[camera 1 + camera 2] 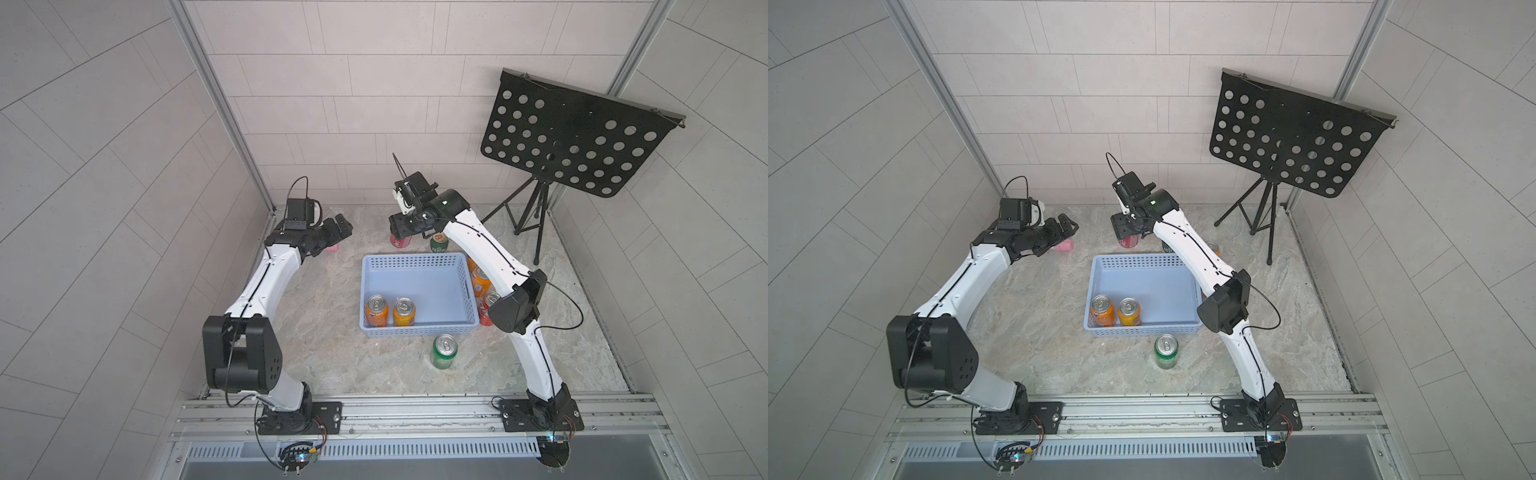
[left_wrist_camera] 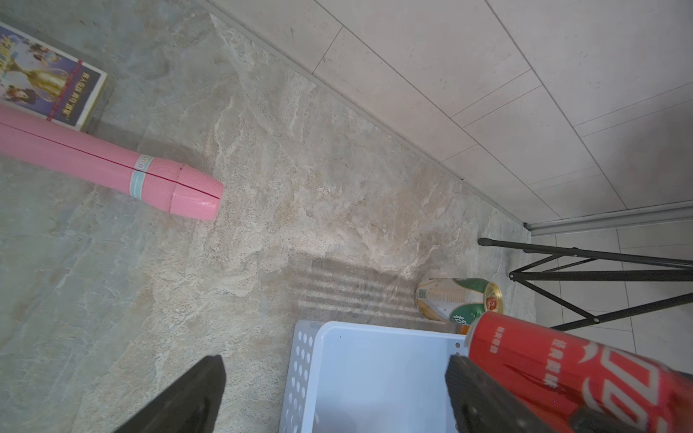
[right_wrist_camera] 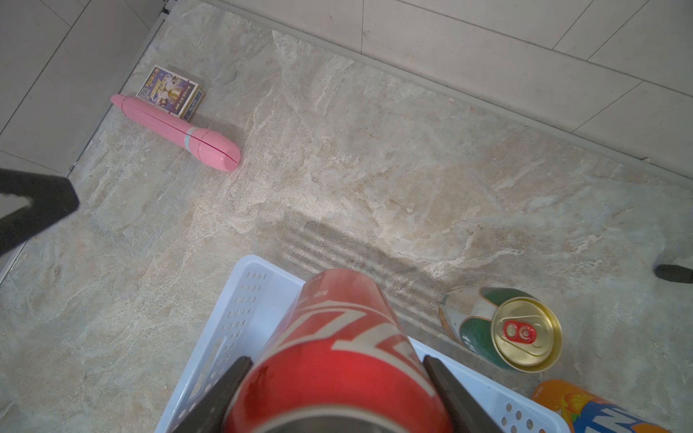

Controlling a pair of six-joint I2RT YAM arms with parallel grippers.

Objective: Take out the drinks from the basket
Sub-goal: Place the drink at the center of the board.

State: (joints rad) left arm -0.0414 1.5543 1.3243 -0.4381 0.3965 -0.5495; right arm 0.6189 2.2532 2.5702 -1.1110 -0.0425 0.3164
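right gripper (image 3: 337, 365) clamped on a red aluminium soda can (image 1: 399, 242), just above the top edge of the pale blue perforated plastic basket (image 1: 415, 332), right arm stretched forward, left gripper (image 1: 337, 229) spread wide, empty, two orange cans (image 1: 377, 309) in its lower-left corner

Glossy metal red can (image 3: 337, 356), matt plastic basket (image 3: 240, 300).

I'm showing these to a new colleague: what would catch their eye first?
The right gripper, jaws closed on a red aluminium soda can, hangs by the far edge of the pale blue perforated plastic basket. Two orange aluminium soda cans stand in its near left corner. A black perforated metal music stand rises at the back right.
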